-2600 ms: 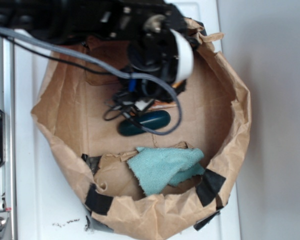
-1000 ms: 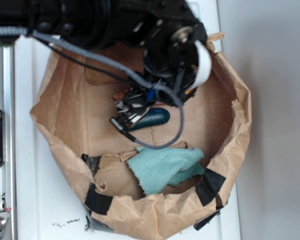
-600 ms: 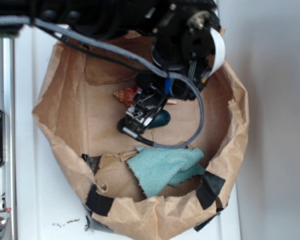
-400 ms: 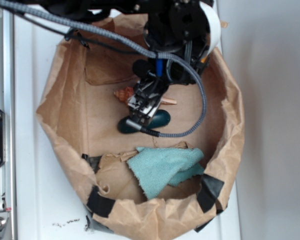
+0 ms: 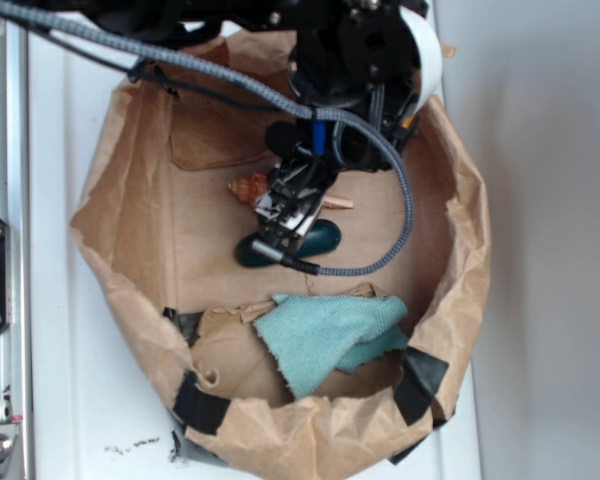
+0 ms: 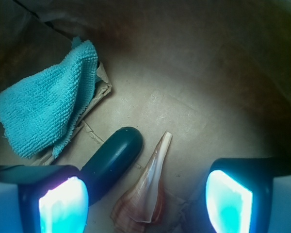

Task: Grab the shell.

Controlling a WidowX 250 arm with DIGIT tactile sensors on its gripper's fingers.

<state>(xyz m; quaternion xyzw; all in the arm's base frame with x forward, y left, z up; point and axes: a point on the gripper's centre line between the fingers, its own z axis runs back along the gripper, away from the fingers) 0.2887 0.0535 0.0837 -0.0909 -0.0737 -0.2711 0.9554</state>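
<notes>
Wrist view: spread gripper [image 6: 145, 199] straddles the shell [image 6: 143, 194], apparently not touching it.

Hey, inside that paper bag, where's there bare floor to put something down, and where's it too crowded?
Bare brown floor lies right of the shell, out to the bag wall. Another patch sits between the shell's spire and the left wall. The middle is crowded: the open gripper straddles the shell, with the dark stone close beside it. The teal cloth covers the near floor.
</notes>
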